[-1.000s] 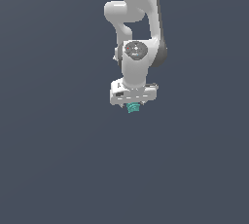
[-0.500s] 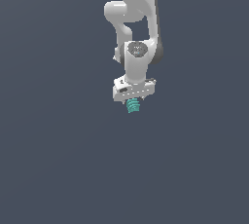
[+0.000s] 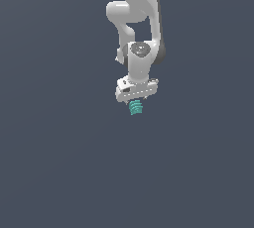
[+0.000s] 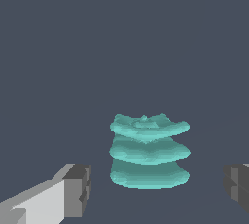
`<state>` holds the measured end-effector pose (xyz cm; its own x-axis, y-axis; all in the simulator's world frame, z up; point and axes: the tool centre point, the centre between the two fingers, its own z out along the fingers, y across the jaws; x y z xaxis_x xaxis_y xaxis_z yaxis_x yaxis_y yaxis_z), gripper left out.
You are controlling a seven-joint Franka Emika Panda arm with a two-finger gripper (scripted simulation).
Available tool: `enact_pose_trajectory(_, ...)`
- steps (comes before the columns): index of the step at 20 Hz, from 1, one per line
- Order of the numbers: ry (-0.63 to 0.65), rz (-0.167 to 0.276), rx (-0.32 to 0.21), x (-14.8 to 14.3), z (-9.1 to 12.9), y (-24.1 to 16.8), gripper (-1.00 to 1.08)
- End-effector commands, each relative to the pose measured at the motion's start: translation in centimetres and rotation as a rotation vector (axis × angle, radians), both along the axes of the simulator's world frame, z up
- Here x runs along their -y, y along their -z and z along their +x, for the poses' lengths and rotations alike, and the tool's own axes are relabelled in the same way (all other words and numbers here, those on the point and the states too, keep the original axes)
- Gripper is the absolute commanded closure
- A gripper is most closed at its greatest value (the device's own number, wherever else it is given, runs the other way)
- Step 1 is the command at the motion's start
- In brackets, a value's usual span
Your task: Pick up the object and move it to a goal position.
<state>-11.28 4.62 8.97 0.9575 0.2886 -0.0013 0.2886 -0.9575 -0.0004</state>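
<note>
Sitting slightly higher than 1 second ago, exposing more of the teal object [image 3: 135, 107] beneath; gripper [image 4: 151, 189] spreading wide, straddling 3 ridged tiers [image 4: 148, 151] for pinching.

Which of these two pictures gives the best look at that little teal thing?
The wrist view. There the teal object fills the middle, showing three stacked ridged layers, with a grey finger apart from it on each side. The exterior view shows only a tiny teal blob just under the white claw.

One teal ridged object [image 4: 149, 154]; one tool [image 4: 155, 191].
</note>
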Motion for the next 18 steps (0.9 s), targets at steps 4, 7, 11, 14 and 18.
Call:
enact_pose_trajectory(4, 0.000, 0.000, 0.000, 0.0, 0.0, 0.7, -0.92)
enact_pose_trajectory(7, -0.001, 0.000, 0.001, 0.0, -0.1, 1.9, -0.92)
enact_pose_trajectory(11, -0.002, 0.000, 0.001, 0.0, -0.2, 3.7, -0.92)
enact_pose_trajectory(14, -0.003, 0.000, 0.001, 0.0, -0.2, 4.6, -0.92)
enact_pose_trajectory(18, -0.003, 0.000, 0.001, 0.0, -0.2, 5.0, -0.92)
